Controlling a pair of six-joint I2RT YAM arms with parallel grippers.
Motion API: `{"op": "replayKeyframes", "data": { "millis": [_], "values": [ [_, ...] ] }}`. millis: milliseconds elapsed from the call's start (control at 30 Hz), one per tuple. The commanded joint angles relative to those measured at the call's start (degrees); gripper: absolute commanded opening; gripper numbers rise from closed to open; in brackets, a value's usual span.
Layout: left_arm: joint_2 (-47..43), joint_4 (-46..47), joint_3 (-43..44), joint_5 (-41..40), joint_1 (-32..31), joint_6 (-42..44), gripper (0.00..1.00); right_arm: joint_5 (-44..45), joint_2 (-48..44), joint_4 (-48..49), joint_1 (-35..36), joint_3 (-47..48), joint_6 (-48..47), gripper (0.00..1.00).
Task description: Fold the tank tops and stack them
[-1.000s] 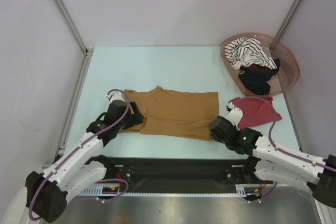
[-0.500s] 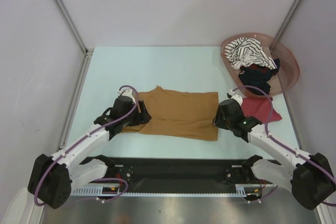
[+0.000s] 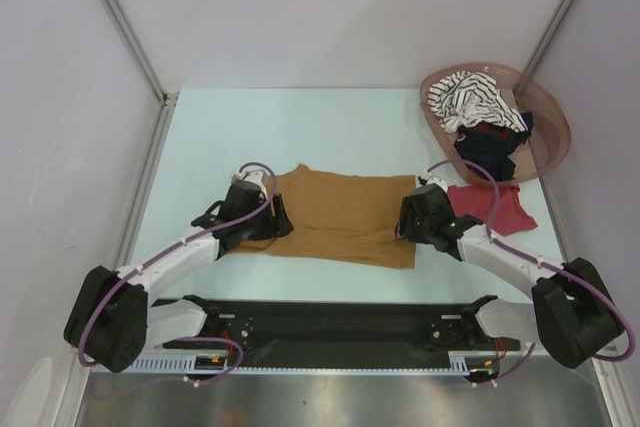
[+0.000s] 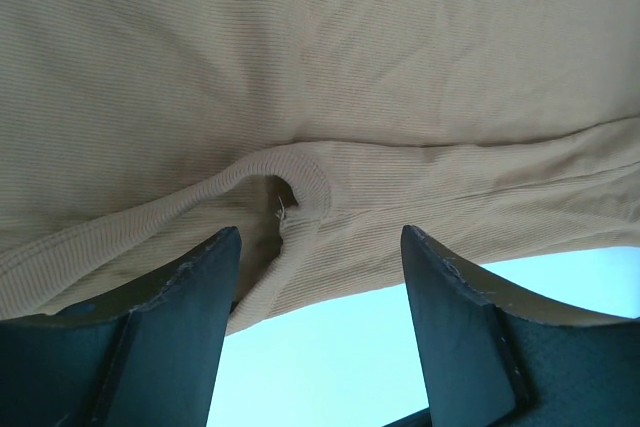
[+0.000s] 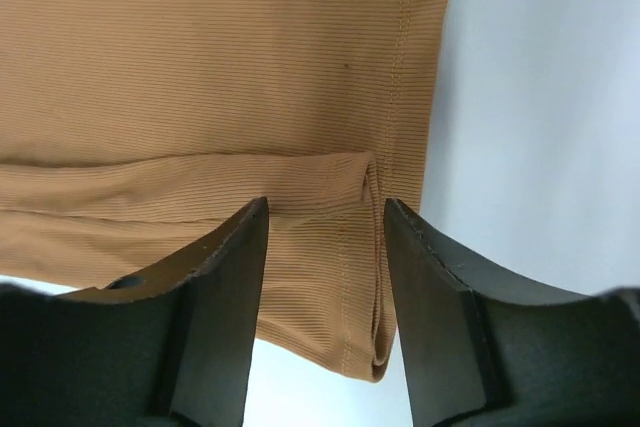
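My left claw sits at the left, strap end of the mustard tank top. Its jaws are wide and straddle a bunched strap, pinching nothing. The top lies spread across the middle of the desk, and its near edge looks doubled over, so I judge this fold barely begun. My right claw is at the top's right hem corner, jaws apart, with cloth between them but not clamped. Just right of it the dark red tank top lies flat, already folded. In the basket at far right wait the striped top and the black top. Only the red top is folded yet, so most of the work remains.
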Motion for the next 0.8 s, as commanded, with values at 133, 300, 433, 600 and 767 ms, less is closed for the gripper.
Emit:
{"op": "replayKeyframes", "data": {
  "millis": [133, 300, 433, 600, 767],
  "values": [
    [2.1, 3.33, 1.01, 1.28, -0.09, 2.41, 0.68, -0.87, 2.13, 4.37, -0.34, 1.79, -2.28, 0.36],
    [3.77, 3.76, 1.37, 2.86, -0.18, 2.85, 0.54, -0.96, 0.73, 3.41, -0.34, 1.7, -1.58, 0.17],
    [4.38, 3.85, 0.84, 3.83, -0.09, 2.94, 0.46, -0.26, -1.38, 1.74, -0.25, 1.52, -1.4, 0.05],
    [5.88, 4.99, 0.4, 5.5, -0.09, 3.38, 0.23, 0.36, -3.31, -0.89, -0.34, 1.7, -1.05, 0.0],
    [5.53, 4.3, 0.84, 5.94, -0.09, 3.21, 0.0, 1.5, -5.33, -4.67, -0.16, 1.96, 0.96, 0.0]
  ]
}}
